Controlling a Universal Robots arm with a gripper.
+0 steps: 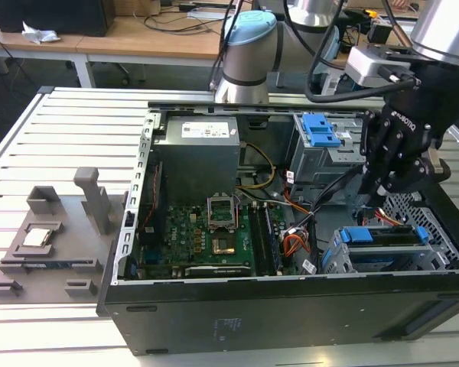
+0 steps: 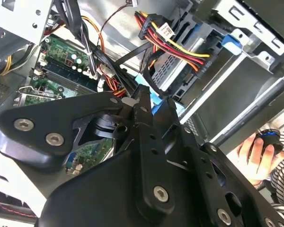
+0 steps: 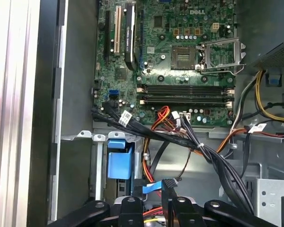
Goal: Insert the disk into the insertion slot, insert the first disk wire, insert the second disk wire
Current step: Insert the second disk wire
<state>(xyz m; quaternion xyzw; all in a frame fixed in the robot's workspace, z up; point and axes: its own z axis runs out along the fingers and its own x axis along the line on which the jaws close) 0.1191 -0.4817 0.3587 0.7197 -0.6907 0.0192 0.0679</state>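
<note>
Black end effector (image 1: 369,200) reaches down into an open computer case (image 1: 291,321), its tips just above the low silver cage (image 1: 338,260) on the exterior view's right. In the first wrist view its fingers (image 3: 180,208) look drawn together on a small black plug (image 3: 168,184), and a flat blue wire (image 3: 151,188) leads sideways from that plug. The end effector's dark body carries white lettering.

The disk (image 1: 384,235) lies flat inside the silver cage, with its bright blue carrier showing along the top. Its long axis runs across the exterior view from left to right, in line with the near wall of the case. Beyond it stands a taller grey cage (image 1: 325,157) with a blue latch (image 1: 321,130).

A bundle of black wires (image 3: 213,156) passes between the plug and the green circuit board (image 1: 203,229), and small white tags (image 3: 126,117) hang on some of them. At the back of the case, a grey power box (image 1: 195,157) bears a white label (image 1: 206,130) with dark print.

The case sits on a pale slatted desk (image 1: 61,115), near a grey tray of holders (image 1: 53,237) on the exterior view's left. In the second wrist view a person's hand (image 2: 255,151) shows beyond the case wall
</note>
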